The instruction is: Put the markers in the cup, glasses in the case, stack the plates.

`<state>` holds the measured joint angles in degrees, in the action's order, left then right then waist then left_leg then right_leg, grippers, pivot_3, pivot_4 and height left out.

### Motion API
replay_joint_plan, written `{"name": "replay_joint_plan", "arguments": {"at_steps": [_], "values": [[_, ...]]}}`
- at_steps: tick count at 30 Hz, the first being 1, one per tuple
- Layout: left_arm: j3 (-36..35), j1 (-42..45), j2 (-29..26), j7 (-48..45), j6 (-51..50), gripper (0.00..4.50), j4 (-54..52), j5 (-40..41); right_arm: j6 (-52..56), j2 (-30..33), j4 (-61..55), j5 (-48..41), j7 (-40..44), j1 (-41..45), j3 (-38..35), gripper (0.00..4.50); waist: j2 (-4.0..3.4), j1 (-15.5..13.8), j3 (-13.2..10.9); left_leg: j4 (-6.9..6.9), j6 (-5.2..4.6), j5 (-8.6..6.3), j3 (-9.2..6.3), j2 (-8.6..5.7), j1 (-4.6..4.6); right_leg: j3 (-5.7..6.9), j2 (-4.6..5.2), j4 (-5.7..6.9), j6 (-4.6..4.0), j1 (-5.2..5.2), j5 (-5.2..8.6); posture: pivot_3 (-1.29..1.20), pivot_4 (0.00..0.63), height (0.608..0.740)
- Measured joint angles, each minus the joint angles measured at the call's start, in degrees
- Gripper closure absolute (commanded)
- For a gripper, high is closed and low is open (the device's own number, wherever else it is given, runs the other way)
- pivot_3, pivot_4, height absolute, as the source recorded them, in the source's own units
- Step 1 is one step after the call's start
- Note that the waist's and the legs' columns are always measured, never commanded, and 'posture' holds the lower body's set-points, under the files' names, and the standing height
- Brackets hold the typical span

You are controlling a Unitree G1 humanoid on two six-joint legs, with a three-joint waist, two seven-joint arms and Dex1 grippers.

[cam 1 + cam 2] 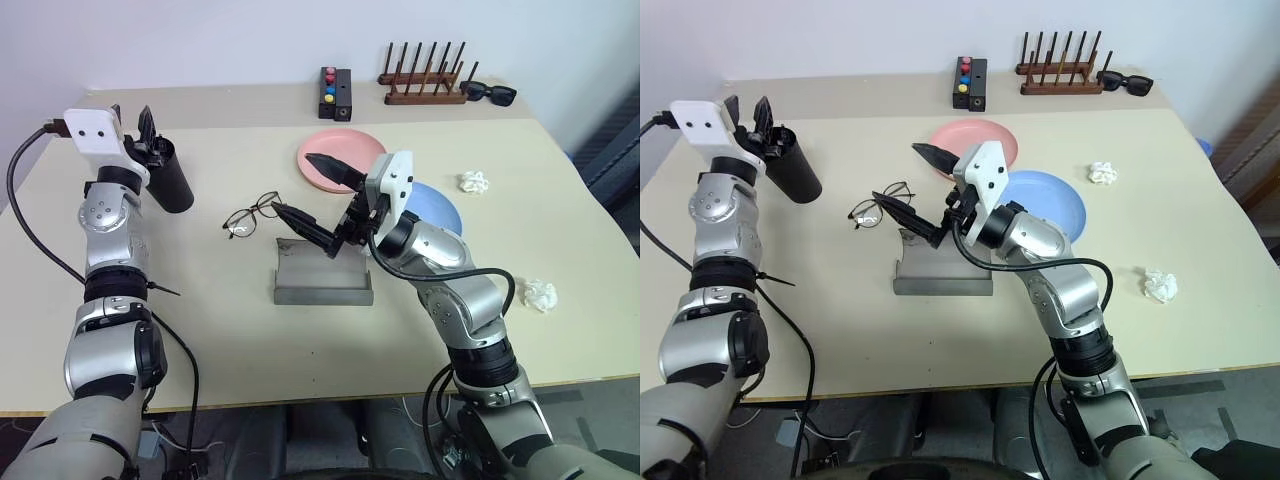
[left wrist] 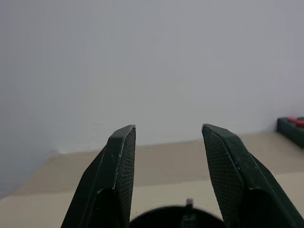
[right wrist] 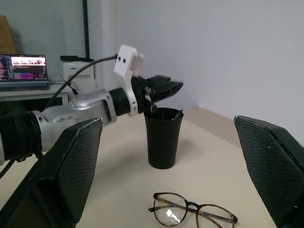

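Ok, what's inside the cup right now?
A dark marker tip pokes above the cup rim, under the left gripper. The opaque wall hides the rest, so I can't count the markers.

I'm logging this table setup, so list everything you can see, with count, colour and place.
cup: one, black, far left of the table, something slim showing at its rim
glasses: one pair, dark thin frame, mid table, left of the case
case: one, grey, lid open, table centre
plates: two, pink behind, blue in front and to its right, side by side
tissue wads: two, white, one right of the blue plate, one near the right edge
box: one, black with coloured buttons, back shelf
rack: one, dark wood pegs, back shelf
sunglasses: one pair, black, beside the rack
left end effector: open, above the cup's mouth
right end effector: wide open, empty, over the case
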<state>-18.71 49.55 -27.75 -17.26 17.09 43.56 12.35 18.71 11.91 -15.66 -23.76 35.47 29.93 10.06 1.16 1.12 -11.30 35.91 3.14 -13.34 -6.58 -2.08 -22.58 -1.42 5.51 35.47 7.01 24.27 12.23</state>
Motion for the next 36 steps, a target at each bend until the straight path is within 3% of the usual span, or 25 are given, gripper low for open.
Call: {"name": "replay_joint_plan", "arguments": {"at_steps": [4,7,12,22,33,36], "values": [[3.1,0.0,-1.3,-10.6,-16.2,0.07,-12.2,6.1,0.1,1.3,0.0,0.1,0.1,-0.3,-0.4,0.0,0.0,0.0,0.0,0.03,0.0,0.0,-0.01,-0.01,-0.02,0.0,0.0,0.0,0.0,-0.03,0.0,0.0,0.15,0.739],[9.4,-0.4,-4.2,-17.8,-30.7,0.07,-18.5,7.1,0.1,2.6,0.0,0.3,0.1,-0.8,-1.0,0.0,0.0,0.2,0.0,0.01,0.0,0.0,-0.01,0.0,0.02,0.0,-0.02,0.03,0.0,-0.03,0.01,0.0,0.15,0.739],[18.4,-0.6,-6.1,-23.0,-48.9,0.07,-18.2,4.4,0.1,6.9,-0.2,2.2,1.6,-3.8,-1.3,0.0,-0.01,0.7,0.0,0.0,-0.01,0.0,-0.02,0.01,0.02,0.0,-0.06,0.04,0.0,-0.02,0.02,0.0,0.15,0.739],[29.7,3.0,-7.8,-35.3,-43.0,0.07,-2.7,-7.0,-0.3,9.6,-2.4,6.3,2.8,-8.1,1.1,0.0,-0.01,1.3,0.0,-0.02,-0.01,0.0,-0.03,0.03,-0.02,-0.01,-0.08,0.01,0.0,0.0,0.03,0.0,0.15,0.739],[30.7,9.1,-3.4,-37.0,-38.4,0.07,8.6,-11.2,-0.3,8.6,-4.9,7.9,0.8,-11.4,2.3,0.0,0.01,1.0,0.0,0.05,-0.01,0.0,-0.05,0.02,-0.09,0.0,-0.07,0.0,0.03,0.0,0.05,0.0,0.15,0.739],[30.6,9.8,-2.4,-36.0,-37.4,0.87,10.9,-11.8,-0.3,8.5,-5.1,7.9,0.5,-11.7,2.5,0.0,0.01,1.3,0.0,0.04,-0.02,0.0,-0.05,0.02,-0.07,0.0,-0.07,0.01,0.04,0.0,0.05,0.0,0.15,0.739]]}}
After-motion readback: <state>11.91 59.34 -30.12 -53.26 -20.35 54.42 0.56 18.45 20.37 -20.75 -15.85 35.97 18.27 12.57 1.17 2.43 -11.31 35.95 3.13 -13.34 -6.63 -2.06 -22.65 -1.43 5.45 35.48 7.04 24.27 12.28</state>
